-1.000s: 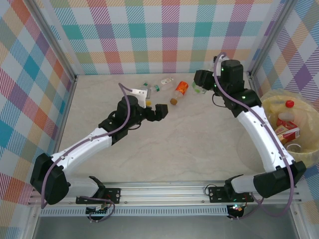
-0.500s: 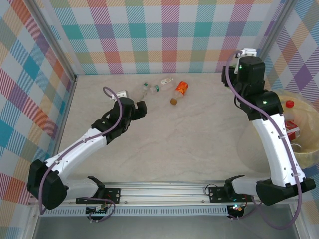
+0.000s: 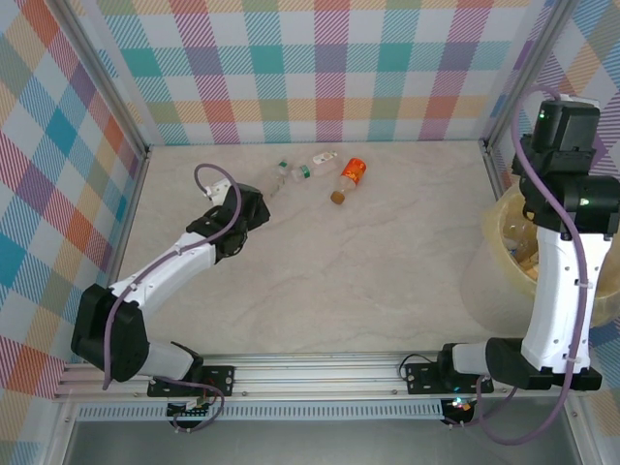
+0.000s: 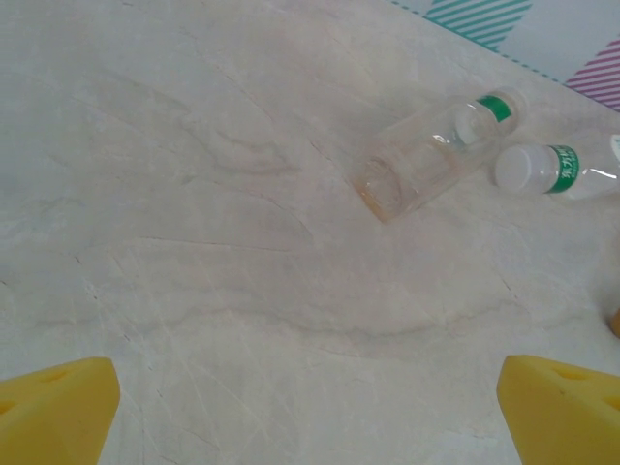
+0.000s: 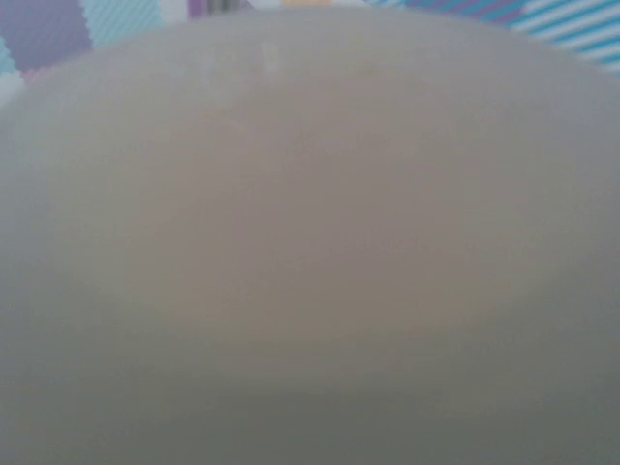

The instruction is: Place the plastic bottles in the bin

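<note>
Table: pale marbled top, lying beneath both arms.
Bin: pale-yellow tub directly below the right arm's upper end. Its contents are too dim to name.
Right arm: wrist held above the bin's far side. Its wrist camera gives a blurred pale surface.
Right gripper: cannot tell whether its jaws are parted or closed.
Left gripper: jaws spread wide, nothing between the yellow fingertips, low over bare table.
Orange-labelled bottle: lying well ahead of the left gripper, to its right, far from the bin.
Clear green-labelled bottle: lying ahead-right of the left gripper, base toward it.
White-capped bottle: just beside that bottle's neck, farther right.
</note>
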